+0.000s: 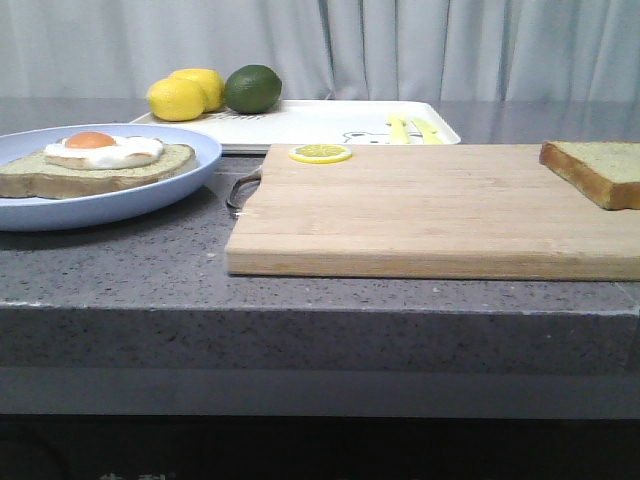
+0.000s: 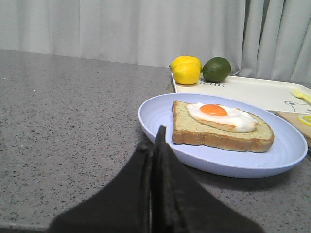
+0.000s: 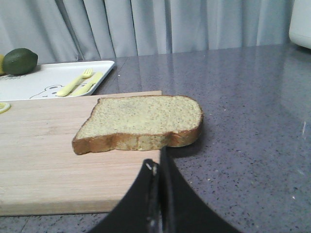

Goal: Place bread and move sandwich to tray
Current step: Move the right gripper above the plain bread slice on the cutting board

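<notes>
The bread [image 1: 600, 170] lies at the right end of the wooden cutting board [image 1: 430, 215]; it also shows in the right wrist view [image 3: 143, 121], overhanging the board's corner. The sandwich [image 1: 95, 160], a slice with a fried egg, lies on the pale-blue plate [image 1: 150, 195] at the left; it also shows in the left wrist view [image 2: 221, 126]. The white tray [image 1: 330, 122] stands behind the board. My left gripper [image 2: 156, 145] is shut and empty, just short of the plate's rim. My right gripper [image 3: 158, 167] is shut and empty, just short of the bread. Neither gripper shows in the front view.
Two lemons [image 1: 185, 95] and an avocado [image 1: 252, 88] sit at the tray's back left. A yellow fork and spoon [image 1: 410, 128] lie on the tray. A lemon slice [image 1: 320, 153] lies on the board's back edge. Grey curtains hang behind the stone counter.
</notes>
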Robot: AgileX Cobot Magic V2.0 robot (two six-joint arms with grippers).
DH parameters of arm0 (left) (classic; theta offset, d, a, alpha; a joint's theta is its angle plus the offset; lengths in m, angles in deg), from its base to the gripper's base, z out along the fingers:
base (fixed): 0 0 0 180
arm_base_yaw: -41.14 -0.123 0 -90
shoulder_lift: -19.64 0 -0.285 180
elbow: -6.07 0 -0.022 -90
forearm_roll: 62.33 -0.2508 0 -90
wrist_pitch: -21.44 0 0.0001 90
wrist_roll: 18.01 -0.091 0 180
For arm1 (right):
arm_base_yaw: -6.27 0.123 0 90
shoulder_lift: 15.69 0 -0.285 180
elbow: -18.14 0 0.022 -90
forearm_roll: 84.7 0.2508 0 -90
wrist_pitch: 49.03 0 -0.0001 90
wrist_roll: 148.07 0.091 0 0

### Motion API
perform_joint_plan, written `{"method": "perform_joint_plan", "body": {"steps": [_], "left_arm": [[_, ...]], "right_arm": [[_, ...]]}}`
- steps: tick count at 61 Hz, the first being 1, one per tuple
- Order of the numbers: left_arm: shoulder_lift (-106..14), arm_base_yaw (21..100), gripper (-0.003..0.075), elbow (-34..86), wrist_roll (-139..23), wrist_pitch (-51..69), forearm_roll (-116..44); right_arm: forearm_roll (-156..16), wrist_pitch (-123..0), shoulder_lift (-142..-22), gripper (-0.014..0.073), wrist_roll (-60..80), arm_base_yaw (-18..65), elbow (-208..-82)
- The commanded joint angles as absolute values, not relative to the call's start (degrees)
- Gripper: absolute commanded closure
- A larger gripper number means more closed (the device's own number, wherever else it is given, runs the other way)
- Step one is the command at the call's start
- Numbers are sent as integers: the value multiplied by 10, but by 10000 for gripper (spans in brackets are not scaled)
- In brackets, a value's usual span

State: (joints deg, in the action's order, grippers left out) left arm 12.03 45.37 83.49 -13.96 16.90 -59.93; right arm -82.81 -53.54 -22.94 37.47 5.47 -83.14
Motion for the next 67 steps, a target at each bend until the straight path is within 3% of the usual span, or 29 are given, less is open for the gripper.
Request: {"method": "perform_joint_plan", "body": {"steps": [1, 38, 48, 55, 67], "left_arm": [[134, 459, 741, 836, -135, 219, -599], [134, 459, 741, 836, -138, 220, -605], [134, 459, 741, 833, -138, 301, -604], [134, 459, 741, 810, -138, 322, -604], [131, 460, 741, 711, -138, 259, -605]], "right_arm": [[-834, -490, -219, 662, 372, 52, -832], [-834, -482, -219, 662, 372, 52, -832], [-834, -486, -219, 662, 372, 52, -839], [-834, -507, -219, 662, 372, 52, -873], [-834, -591, -219, 662, 372, 52, -974]]}}
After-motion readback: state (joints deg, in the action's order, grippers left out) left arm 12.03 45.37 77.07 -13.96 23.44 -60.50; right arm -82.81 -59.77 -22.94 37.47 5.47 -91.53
